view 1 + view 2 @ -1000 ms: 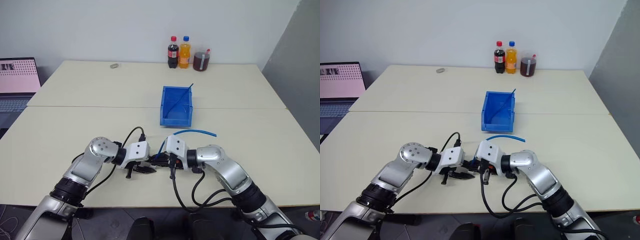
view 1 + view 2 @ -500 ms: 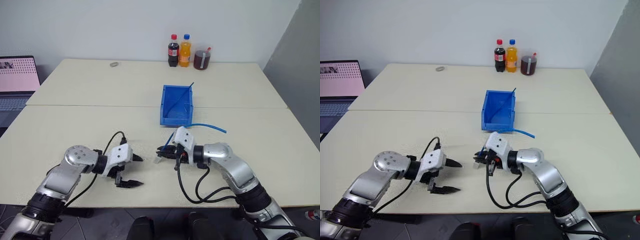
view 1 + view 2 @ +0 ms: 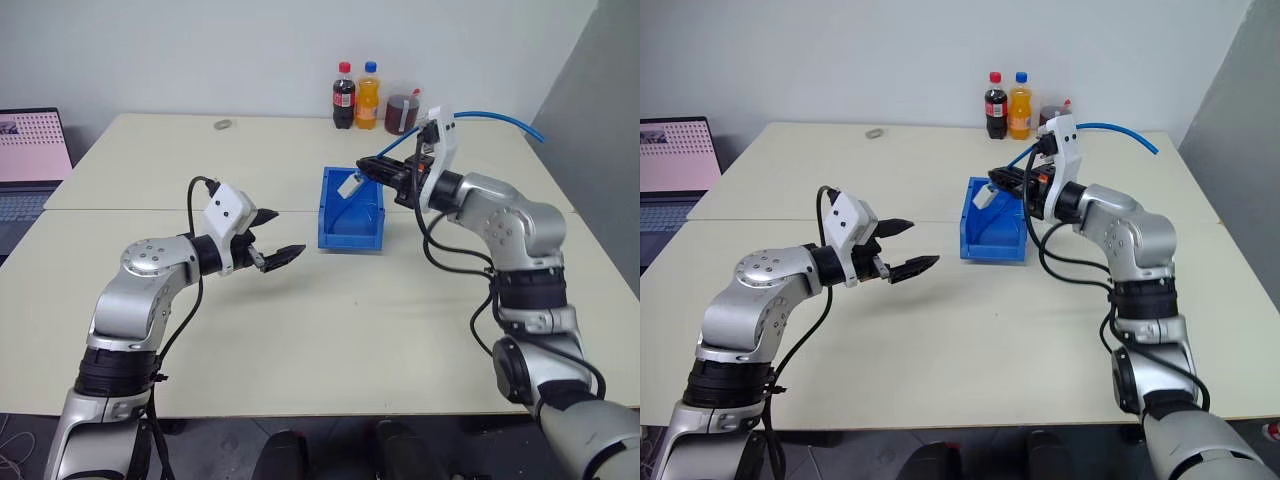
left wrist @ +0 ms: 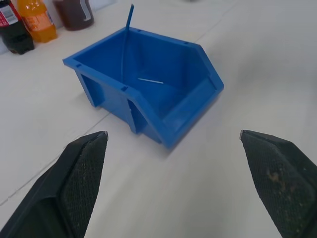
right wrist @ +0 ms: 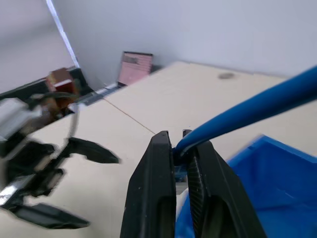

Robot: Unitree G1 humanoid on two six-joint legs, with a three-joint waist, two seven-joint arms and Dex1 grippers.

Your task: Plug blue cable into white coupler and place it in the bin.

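The blue bin (image 3: 352, 228) stands at the middle of the table, open top up. My right gripper (image 3: 365, 170) hovers over the bin's near rim, shut on the blue cable (image 3: 490, 114), which arcs back over my right wrist. The white coupler (image 3: 349, 184) hangs at the cable's end just past the fingertips, above the bin's inside. In the right wrist view the fingers (image 5: 161, 163) pinch the blue cable (image 5: 257, 101). My left gripper (image 3: 280, 236) is open and holds nothing, raised to the left of the bin; its wrist view looks at the bin (image 4: 188, 54).
A thin dark wire (image 4: 126, 39) leans in the bin's back corner. A cola bottle (image 3: 344, 97), an orange bottle (image 3: 369, 97) and a jar of dark drink (image 3: 403, 118) stand at the table's far edge. A laptop (image 3: 35, 150) sits far left.
Both arms have risen from the table's front. The left gripper opened and moved up and forward. The right gripper carried the cable and coupler up and forward over the bin.
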